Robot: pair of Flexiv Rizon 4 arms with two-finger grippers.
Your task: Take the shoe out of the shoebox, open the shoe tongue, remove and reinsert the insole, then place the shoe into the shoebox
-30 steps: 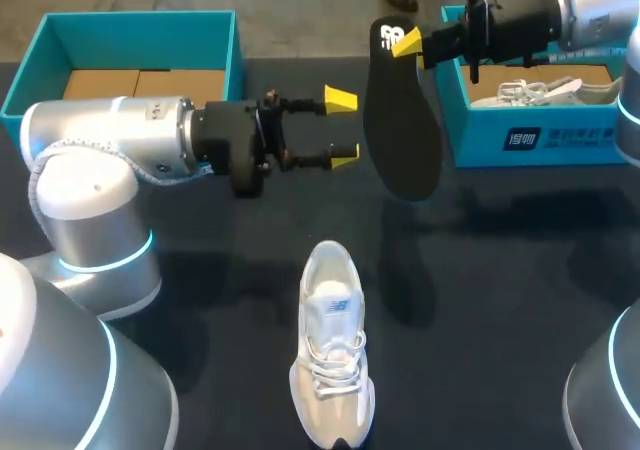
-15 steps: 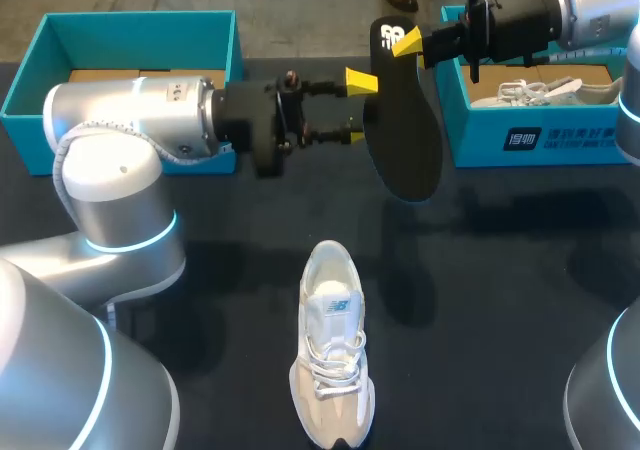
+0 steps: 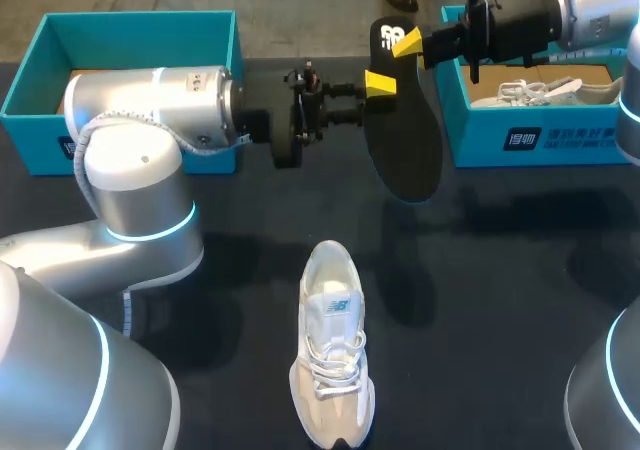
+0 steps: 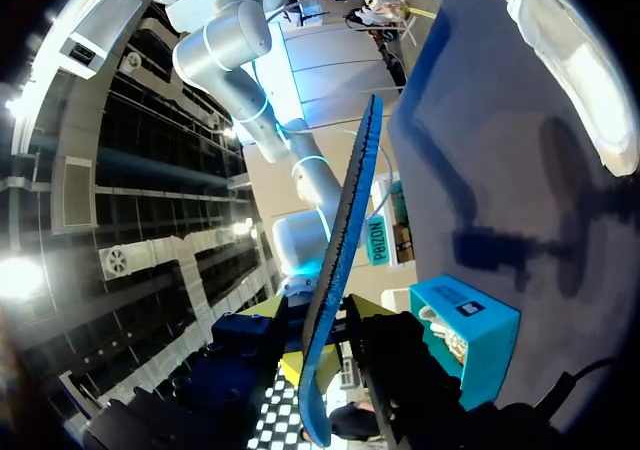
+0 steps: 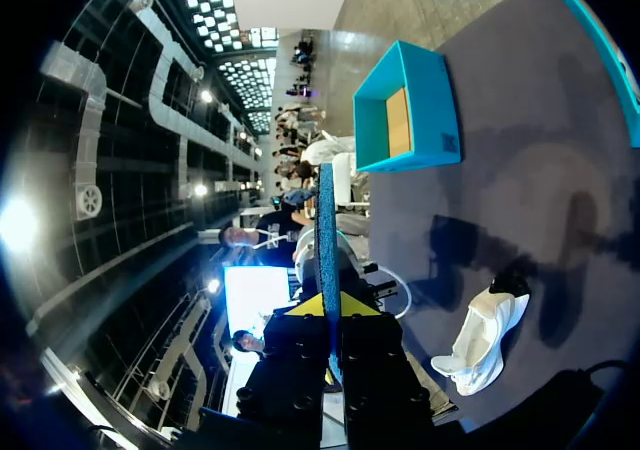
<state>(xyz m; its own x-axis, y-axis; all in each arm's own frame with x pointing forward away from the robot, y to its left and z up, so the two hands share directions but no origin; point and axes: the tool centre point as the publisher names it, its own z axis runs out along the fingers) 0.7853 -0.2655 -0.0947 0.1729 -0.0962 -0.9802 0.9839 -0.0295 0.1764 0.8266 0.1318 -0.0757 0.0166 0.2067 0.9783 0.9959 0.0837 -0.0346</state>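
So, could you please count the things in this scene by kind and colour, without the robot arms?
Teal shoeboxes: 2
White shoes: 2
Black insole: 1
Total: 5

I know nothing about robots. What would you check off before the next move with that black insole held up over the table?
1. The right gripper pinches the flat black insole at one end: ok.
2. The insole passes through the left gripper: ok.
3. The left gripper is clamped on it: not yet.
4. The white lace-up sneaker stands upright on the dark table, opening upward: ok.
5. The teal shoebox on the left is open, no shoe seen inside: ok.
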